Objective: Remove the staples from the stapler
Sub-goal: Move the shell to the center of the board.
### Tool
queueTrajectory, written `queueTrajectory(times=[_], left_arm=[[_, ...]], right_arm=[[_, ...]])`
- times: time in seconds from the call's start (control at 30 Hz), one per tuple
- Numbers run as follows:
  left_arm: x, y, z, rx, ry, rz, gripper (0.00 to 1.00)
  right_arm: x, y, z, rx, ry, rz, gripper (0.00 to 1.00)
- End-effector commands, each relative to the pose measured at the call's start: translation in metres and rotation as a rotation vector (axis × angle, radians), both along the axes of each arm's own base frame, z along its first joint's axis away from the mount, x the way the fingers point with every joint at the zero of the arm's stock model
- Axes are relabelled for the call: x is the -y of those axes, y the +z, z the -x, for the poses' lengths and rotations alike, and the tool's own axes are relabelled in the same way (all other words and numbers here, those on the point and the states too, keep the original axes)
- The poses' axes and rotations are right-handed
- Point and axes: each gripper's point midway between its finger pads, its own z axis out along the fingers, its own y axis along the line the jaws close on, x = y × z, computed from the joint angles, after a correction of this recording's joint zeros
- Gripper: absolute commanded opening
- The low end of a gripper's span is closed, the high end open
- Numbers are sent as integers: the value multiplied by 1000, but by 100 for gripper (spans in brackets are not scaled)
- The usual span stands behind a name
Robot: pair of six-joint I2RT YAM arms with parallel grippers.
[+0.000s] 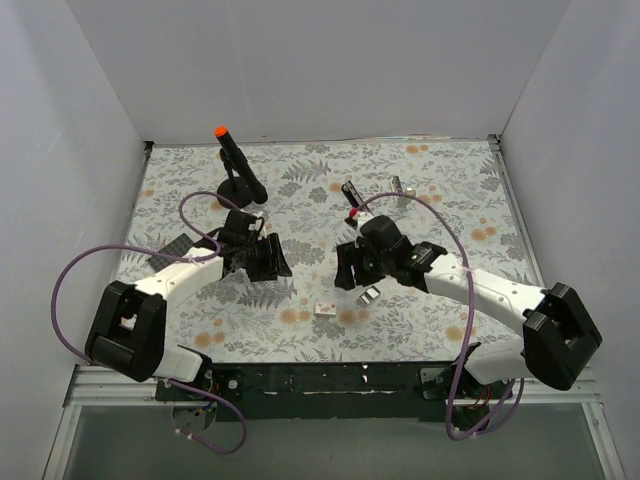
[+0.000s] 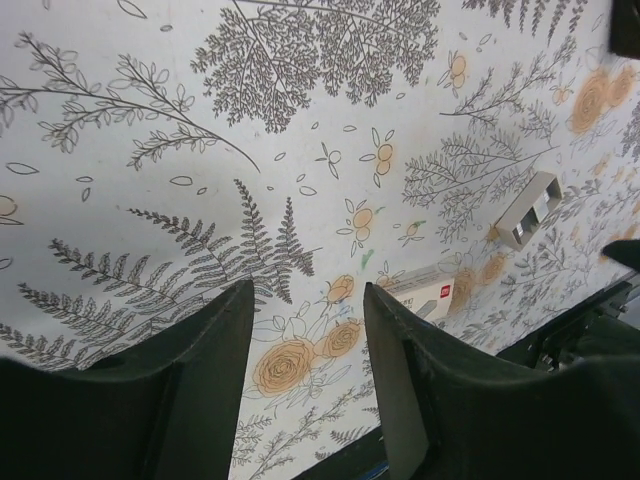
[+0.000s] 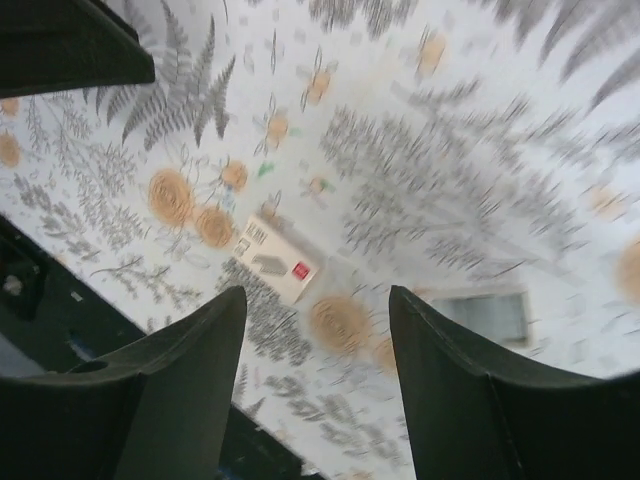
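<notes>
Black and slim, the stapler point(image 1: 349, 194) lies far of centre, just beyond the right gripper point(image 1: 346, 268). That one and the left gripper point(image 1: 270, 258) both hang with fingers apart, holding nothing. A small silver piece point(image 1: 368, 295) near the right gripper may be staples, though I can't tell. If not, the unloading looks undone.

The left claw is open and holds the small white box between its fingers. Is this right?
No. The left claw is open but holds nothing; the left wrist view shows the small white box lying on the table past it.
</notes>
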Motion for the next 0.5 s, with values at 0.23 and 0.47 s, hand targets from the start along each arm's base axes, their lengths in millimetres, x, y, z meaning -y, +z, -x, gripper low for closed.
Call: queueTrajectory(times=[0.23,0.47], left_arm=[[6,30,-4,130,-62,94,51],[3,28,-3,127,-61,75,54]], right_arm=[[32,10,-10,650,1100,221,76],[57,-23,-6,613,1306,234,78]])
